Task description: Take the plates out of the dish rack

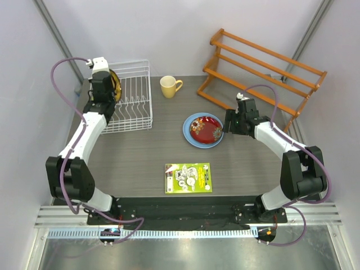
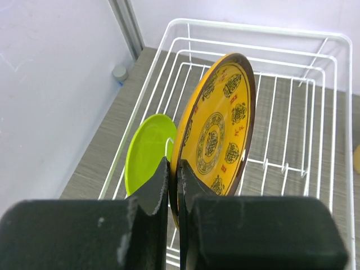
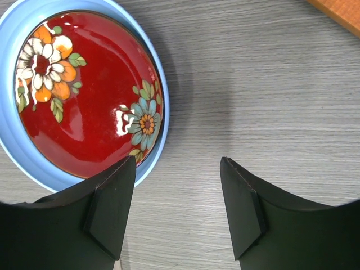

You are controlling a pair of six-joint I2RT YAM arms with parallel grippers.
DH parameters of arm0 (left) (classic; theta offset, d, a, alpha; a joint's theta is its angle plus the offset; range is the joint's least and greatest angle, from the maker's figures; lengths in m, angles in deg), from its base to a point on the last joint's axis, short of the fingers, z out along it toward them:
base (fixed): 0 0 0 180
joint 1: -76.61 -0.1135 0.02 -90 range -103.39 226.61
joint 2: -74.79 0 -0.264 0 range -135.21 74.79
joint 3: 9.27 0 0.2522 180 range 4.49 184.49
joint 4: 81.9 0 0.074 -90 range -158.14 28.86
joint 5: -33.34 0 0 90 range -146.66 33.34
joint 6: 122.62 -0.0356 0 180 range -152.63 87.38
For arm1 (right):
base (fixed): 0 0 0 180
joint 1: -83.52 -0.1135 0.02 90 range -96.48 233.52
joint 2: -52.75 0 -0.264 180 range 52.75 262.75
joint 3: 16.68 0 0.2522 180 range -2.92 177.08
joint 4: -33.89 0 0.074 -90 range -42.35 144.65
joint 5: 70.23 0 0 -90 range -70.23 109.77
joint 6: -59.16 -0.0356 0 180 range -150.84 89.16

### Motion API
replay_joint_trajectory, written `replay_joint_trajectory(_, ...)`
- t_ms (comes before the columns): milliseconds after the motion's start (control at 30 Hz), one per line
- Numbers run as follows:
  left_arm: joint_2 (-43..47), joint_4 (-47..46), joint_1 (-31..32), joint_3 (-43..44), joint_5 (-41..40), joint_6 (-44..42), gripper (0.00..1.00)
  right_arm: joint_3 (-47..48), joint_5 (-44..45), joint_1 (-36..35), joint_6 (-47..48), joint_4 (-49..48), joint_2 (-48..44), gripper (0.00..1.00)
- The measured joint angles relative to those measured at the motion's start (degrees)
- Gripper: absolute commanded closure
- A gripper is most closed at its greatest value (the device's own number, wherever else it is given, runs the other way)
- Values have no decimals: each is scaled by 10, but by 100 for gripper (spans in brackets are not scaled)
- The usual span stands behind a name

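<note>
Grey wood-grain table, seen from above. At upper left, the dish rack carries one plate on edge, the lime green plate; the yellow patterned plate, just right of it in the wrist view, is lifted out of the rack. The left gripper pinches the yellow one's lower rim (jaws nearly together). Right of centre, the dark red plate lies in the light blue plate; the right gripper hangs beside them, jaws wide and empty. A yellow mug and an orange wooden rack stand along the top.
</note>
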Motion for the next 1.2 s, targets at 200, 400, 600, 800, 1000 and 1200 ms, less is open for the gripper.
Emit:
replay_joint_trajectory(200, 46, 42, -7, 0, 69, 64, 100, 5, -40, 0, -10, -3, 0, 32)
replay_joint_trajectory(400, 65, 30, 0, -47, 267, 196, 100, 12, -121, -2, -47, -53, -6, 30)
replay_joint_trajectory(600, 39, -3, 54, -91, 395, 290, 100, 12, -189, -17, -90, -122, -21, 29)
replay_joint_trajectory(800, 21, -66, 104, -129, 462, 360, 100, 12, -225, -43, -122, -171, -21, 28)
replay_joint_trajectory(1000, 10, -119, 132, -150, 491, 404, 100, 12, -244, -55, -144, -213, -14, 28)
replay_joint_trajectory(1200, 6, -141, 158, -165, 493, 419, 100, 12, -257, -56, -161, -241, 5, 32)
